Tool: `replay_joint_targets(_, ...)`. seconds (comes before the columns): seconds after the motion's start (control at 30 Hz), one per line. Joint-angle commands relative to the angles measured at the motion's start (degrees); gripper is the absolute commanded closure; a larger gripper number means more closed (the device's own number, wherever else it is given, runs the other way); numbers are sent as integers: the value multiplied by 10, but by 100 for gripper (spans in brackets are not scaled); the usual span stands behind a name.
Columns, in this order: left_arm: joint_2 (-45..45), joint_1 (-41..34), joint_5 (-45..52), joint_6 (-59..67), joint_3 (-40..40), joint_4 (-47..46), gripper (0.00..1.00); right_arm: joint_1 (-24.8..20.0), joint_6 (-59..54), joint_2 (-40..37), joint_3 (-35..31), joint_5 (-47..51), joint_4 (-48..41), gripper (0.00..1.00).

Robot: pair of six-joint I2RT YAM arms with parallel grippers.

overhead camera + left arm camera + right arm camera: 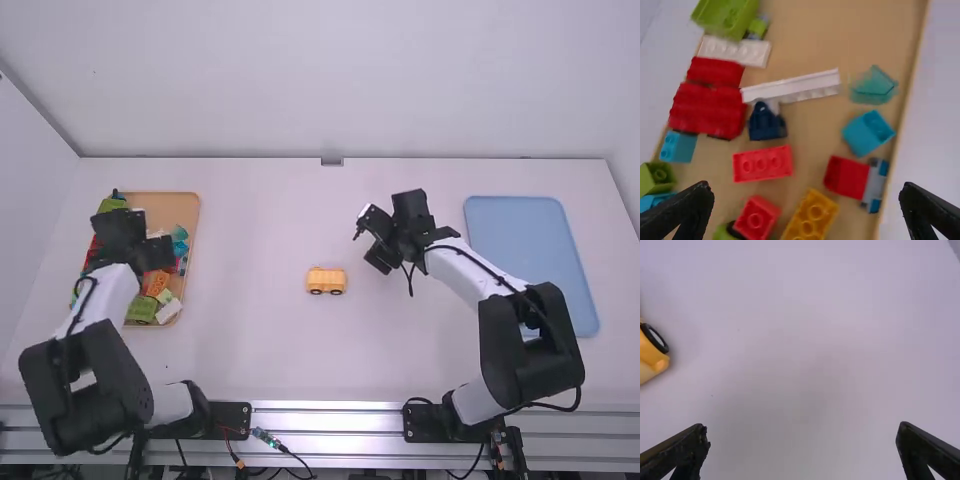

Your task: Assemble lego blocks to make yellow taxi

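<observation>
Holding my left hand (140, 245) open above block tray (172, 207) | my right hand (378, 238), open, is hanging near yellow wheeled piece (326, 281)

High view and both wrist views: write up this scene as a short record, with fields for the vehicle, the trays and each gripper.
Vehicle: yellow wheeled vehicle, on the white table between the trays
Left tray: tan tray, holding mixed bricks, including a yellow-orange brick
Right tray: blue tray, lying flat
Left gripper: over the tan tray, fingers apart, holding nothing
Right gripper: over the table, right of the vehicle, fingers apart, holding nothing
</observation>
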Motion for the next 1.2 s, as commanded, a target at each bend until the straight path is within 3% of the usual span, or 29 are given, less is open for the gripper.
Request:
replay_joint_targets(0.0,45,51,126,74,54,-39,1,0,-3,-9,13,1,7,1)
replay_joint_targets(0.2,187,83,231,223,175,-146,1,-1,-3,-9,13,1,41,1)
replay_joint_targets(0.4,253,74,303,254,206,-178,1,-1,-9,-9,13,3,40,1)
replay_joint_targets(0.77,256,81,203,159,197,-157,0,-1,-29,-9,13,3,43,1)
replay_joint_targets(0.8,256,80,202,160,197,-160,2,-1,-29,-9,13,3,45,1)
replay_joint_targets(0.9,256,80,205,181,193,-170,24,-1,-28,-9,13,3,49,1)
replay_joint_targets(1.03,256,76,220,203,185,-175,31,-1,-28,-9,13,3,52,1)
replay_joint_targets(1.17,256,80,221,213,188,-178,50,-1,-27,-9,13,3,56,1)
